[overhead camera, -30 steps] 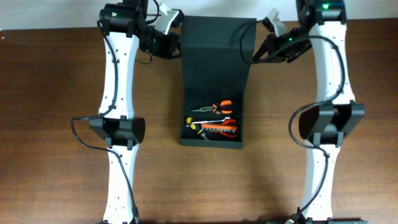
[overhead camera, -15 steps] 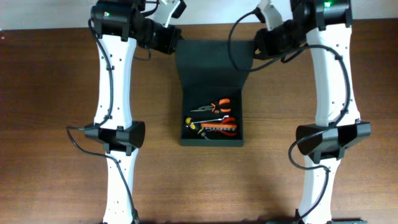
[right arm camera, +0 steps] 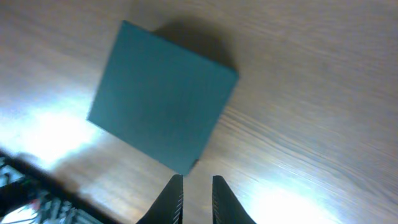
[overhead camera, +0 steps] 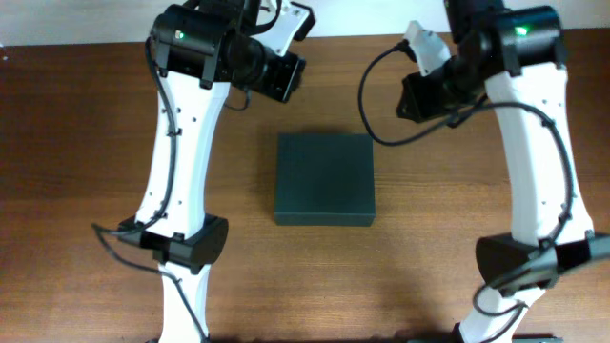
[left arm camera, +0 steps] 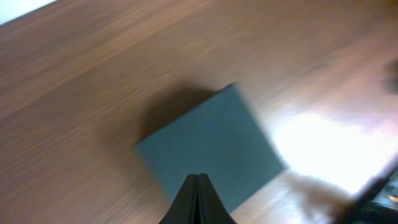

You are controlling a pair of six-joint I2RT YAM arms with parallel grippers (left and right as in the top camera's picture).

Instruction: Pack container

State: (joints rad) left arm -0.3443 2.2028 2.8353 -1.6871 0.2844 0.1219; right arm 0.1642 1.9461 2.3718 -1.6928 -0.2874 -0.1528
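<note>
The container (overhead camera: 324,178) is a dark green box lying flat at the middle of the table with its lid down, so nothing inside shows. It also appears in the left wrist view (left arm camera: 211,146) and the right wrist view (right arm camera: 158,99). My left gripper (overhead camera: 284,78) hangs above the table behind the box's left corner, and its fingers (left arm camera: 199,180) are pressed together with nothing in them. Behind the box's right corner my right gripper (overhead camera: 415,95) hovers clear of it. Its two fingers (right arm camera: 197,182) stand a small gap apart and hold nothing.
The wooden table (overhead camera: 86,143) spreads round the box on all sides. Both white arms rise from bases near the front edge, the left one (overhead camera: 176,181) and the right one (overhead camera: 538,171) flanking the box. Black cables loop beside each arm.
The lid stood up with orange-handled tools showing inside; it now lies shut over them. Both grippers have drawn up and away from the back of the box, and the right jaws have parted slightly.
</note>
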